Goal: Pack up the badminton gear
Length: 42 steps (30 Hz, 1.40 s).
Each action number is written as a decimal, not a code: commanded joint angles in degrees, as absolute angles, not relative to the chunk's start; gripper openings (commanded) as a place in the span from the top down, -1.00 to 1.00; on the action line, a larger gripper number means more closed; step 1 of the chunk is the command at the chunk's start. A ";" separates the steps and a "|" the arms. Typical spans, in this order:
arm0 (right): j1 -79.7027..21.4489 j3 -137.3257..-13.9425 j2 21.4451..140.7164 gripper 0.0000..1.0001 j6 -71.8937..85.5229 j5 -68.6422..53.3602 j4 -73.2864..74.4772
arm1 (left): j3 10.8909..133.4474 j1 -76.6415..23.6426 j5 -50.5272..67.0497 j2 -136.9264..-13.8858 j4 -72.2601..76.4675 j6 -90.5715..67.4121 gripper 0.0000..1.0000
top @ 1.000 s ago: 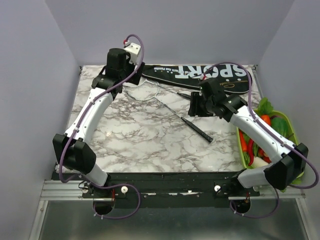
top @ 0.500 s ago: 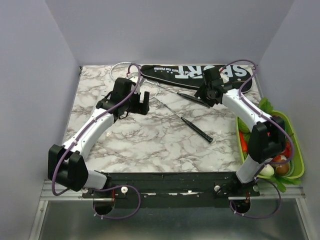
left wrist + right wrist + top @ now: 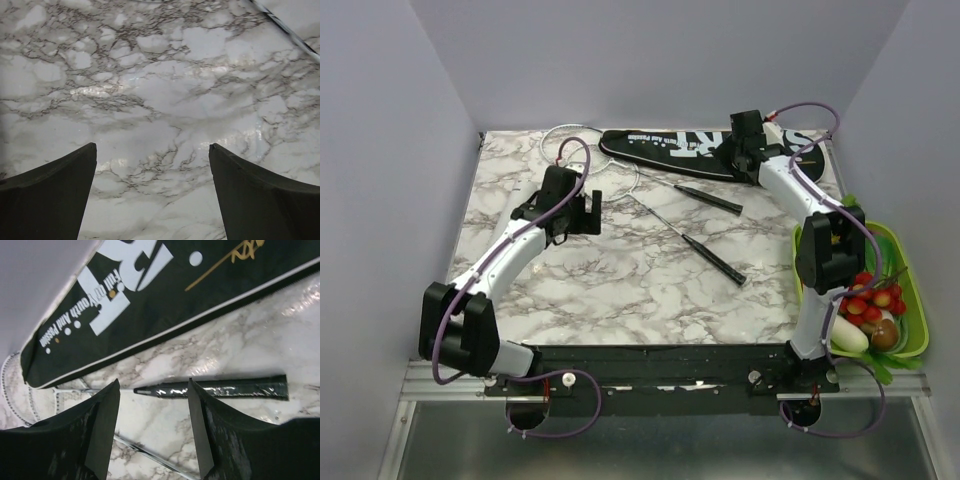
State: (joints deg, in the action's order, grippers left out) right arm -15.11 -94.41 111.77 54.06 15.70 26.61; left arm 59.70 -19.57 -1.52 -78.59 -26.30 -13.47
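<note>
R hand (image 3: 153,385) now at bag (image 3: 165,295); gold script (image 3: 243,249) wrist-only

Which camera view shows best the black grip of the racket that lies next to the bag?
The right wrist view: the grip lies whole and close, with its wrapping visible. The top external view shows it small, beside the bag. The left wrist view shows marble table, not this grip.

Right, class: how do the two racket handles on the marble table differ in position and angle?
The far racket handle lies close beside the SPORT bag, roughly parallel with it; the near racket handle lies apart from the bag, nearer the table's middle. The near one slants more steeply towards the front. Both are black and lie flat outside the bag.
</note>
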 commanded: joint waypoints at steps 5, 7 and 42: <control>-14.76 -101.16 118.56 -0.29 52.74 20.04 20.23 | 61.78 -9.41 -3.86 -87.35 -26.72 -19.77 -0.97; -14.76 -100.55 119.26 -0.29 52.73 19.60 18.99 | 63.28 -6.69 -5.45 -90.43 -26.20 -19.87 -0.97; -11.87 -99.75 128.66 -0.28 73.65 21.89 21.27 | 71.46 13.20 10.63 -103.02 -24.26 -26.72 -0.96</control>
State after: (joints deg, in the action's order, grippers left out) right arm -13.39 -98.35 125.51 69.71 18.65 19.84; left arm 73.38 15.18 2.87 -108.22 -26.70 -23.88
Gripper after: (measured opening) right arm 0.643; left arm 0.983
